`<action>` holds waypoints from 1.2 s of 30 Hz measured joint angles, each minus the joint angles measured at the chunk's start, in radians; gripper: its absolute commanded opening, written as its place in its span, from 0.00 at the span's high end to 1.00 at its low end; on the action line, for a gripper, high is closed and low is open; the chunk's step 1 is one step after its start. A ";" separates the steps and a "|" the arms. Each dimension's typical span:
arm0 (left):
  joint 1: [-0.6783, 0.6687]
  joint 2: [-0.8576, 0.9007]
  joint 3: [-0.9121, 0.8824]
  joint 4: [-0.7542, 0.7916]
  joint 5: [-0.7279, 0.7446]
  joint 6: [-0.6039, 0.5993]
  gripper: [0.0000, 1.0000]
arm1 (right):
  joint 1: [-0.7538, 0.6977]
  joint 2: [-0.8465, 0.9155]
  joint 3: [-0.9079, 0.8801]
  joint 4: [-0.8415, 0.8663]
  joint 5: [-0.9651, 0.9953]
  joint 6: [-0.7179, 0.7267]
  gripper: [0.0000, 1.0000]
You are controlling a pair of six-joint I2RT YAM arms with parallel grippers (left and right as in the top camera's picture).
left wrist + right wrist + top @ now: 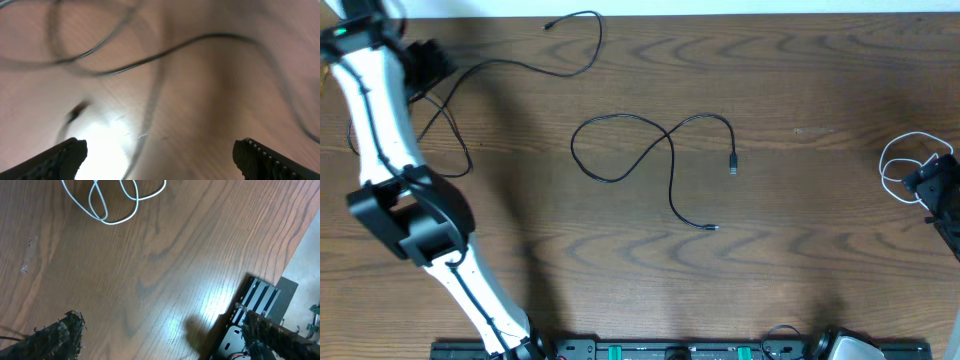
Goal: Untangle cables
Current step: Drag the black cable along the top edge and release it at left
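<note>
Your left hand [160, 150] hung released, fingers spread wide and gripping nothing, above thin black cords [150, 59] lying blurred on the brown wooden tabletop [820, 270] near its left end. A second thin black cable [671, 170] lay looped over itself mid-table, both plugs free. Your right hand [161, 321], likewise released and empty, sat near the short coiled white cable [115, 223] at the right edge.
</note>
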 measured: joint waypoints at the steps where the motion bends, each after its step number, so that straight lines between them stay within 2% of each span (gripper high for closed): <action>1: 0.023 0.000 0.000 -0.022 -0.012 -0.033 0.02 | 0.000 0.000 0.000 0.000 0.000 0.000 0.01; 6: 0.129 0.000 -0.005 -0.096 -0.041 -0.175 0.01 | 0.000 0.000 0.000 0.000 0.000 0.000 0.01; 13: 0.179 0.000 -0.075 -0.167 -0.042 -0.236 0.02 | 0.000 0.000 0.000 0.000 0.000 0.000 0.01; 21: 0.169 0.000 -0.253 -0.138 0.122 -0.280 0.02 | 0.000 0.000 0.000 0.000 0.000 0.000 0.01; 26: 0.161 0.000 -0.325 -0.072 0.164 -0.299 0.26 | 0.000 0.000 0.000 0.000 0.000 0.000 0.01; 29: 0.161 0.000 -0.343 -0.040 0.175 -0.305 0.34 | 0.000 0.000 0.000 0.000 0.000 0.000 0.01; 31: 0.161 0.000 -0.346 -0.017 0.178 -0.314 0.56 | 0.000 0.000 0.000 0.000 0.000 0.000 0.01; 33: 0.161 0.000 -0.348 0.009 0.179 -0.312 0.86 | 0.000 0.000 0.000 0.000 0.000 0.000 0.01; 34: 0.161 0.000 -0.348 0.021 0.180 -0.306 0.92 | 0.000 0.000 0.000 0.000 0.000 0.000 0.01; 36: 0.161 0.000 -0.349 0.058 0.189 -0.308 0.92 | 0.000 0.000 0.000 0.000 0.000 0.000 0.01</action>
